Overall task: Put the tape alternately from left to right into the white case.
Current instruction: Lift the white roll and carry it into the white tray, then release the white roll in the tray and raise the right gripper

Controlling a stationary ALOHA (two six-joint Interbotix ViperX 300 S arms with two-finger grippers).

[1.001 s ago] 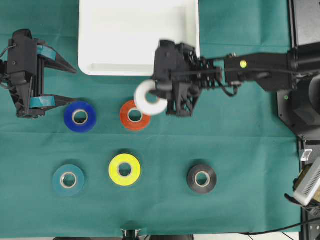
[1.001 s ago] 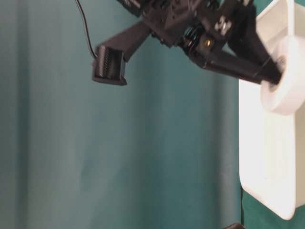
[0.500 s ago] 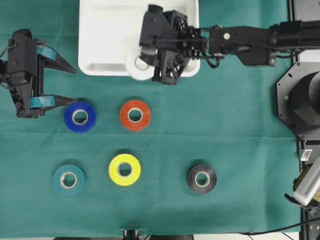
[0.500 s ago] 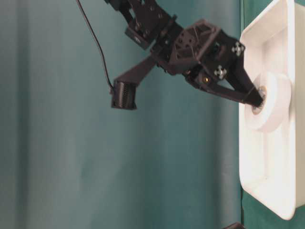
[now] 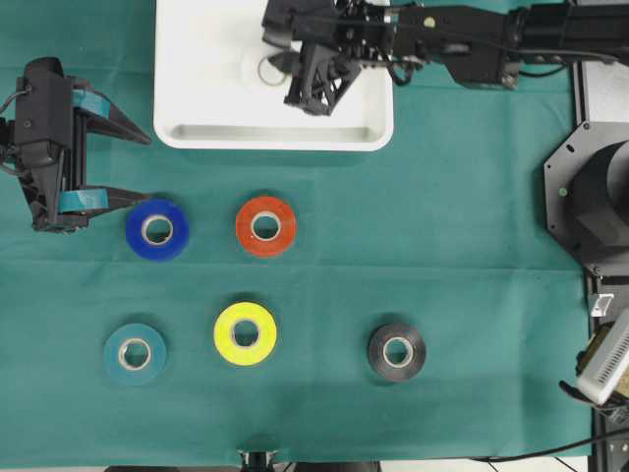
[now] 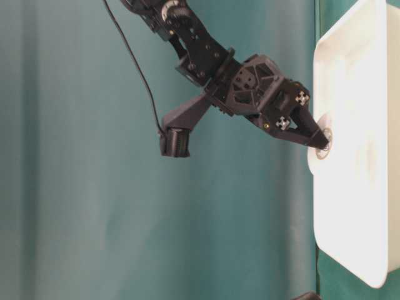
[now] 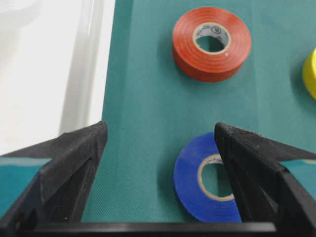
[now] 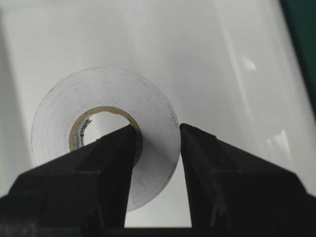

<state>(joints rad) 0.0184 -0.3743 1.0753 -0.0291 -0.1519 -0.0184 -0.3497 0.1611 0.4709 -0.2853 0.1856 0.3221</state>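
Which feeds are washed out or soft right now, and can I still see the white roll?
Overhead: white tape roll nearly vanishes against the bright white case. Right wrist: roll sharp, glare spots on the case floor. Table-level: white case washed out, roll barely separable.

Overhead view: looks straight down on the whole green cloth (image 5: 472,295), white case (image 5: 187,98) at 12 o'clock. Table-level view: low, sideways, close, case rim (image 6: 350,250) at 3 o'clock. Left wrist view: near, facing along its fingers (image 7: 74,158) across cloth and case edge. Right wrist view: very near, into the case (image 8: 222,59). All four share the case.
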